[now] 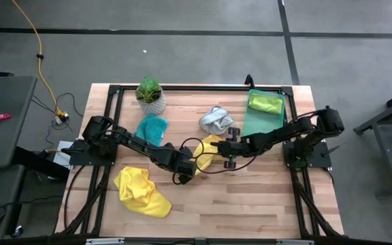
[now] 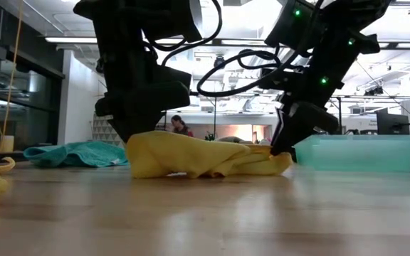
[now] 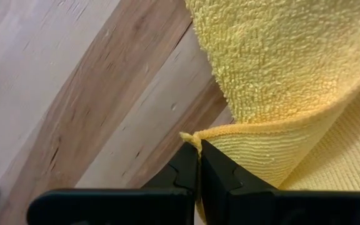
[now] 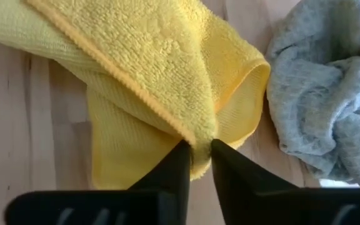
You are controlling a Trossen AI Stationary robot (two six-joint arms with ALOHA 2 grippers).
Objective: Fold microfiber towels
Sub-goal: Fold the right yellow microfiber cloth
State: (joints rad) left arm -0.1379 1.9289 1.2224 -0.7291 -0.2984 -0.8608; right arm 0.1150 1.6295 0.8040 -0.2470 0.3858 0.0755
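A yellow towel (image 1: 207,152) is seen pinched from both ends near the middle of the wooden table (image 1: 250,204). One corner is clamped by the left gripper (image 3: 199,164), whose fingers are pressed together on the hem, while the opposite edge is nipped between the nearly closed fingers of the right gripper (image 4: 195,156), a fold of cloth being caught between the tips. From table height, the towel (image 2: 198,155) is shown lying bunched on the boards, with both arms lowered onto it.

A second yellow towel (image 1: 141,192) is left crumpled near the table's front left corner. A teal towel (image 1: 153,128) is spread toward the back left, just beside a small potted plant (image 1: 150,95) at the back edge. A grey-white towel (image 1: 216,120) is heaped just behind the held cloth, toward the back edge. A lime green towel (image 1: 265,103) is laid in the translucent green tray (image 1: 258,124) at the back right corner. A person (image 2: 179,126) is visible in the room beyond.
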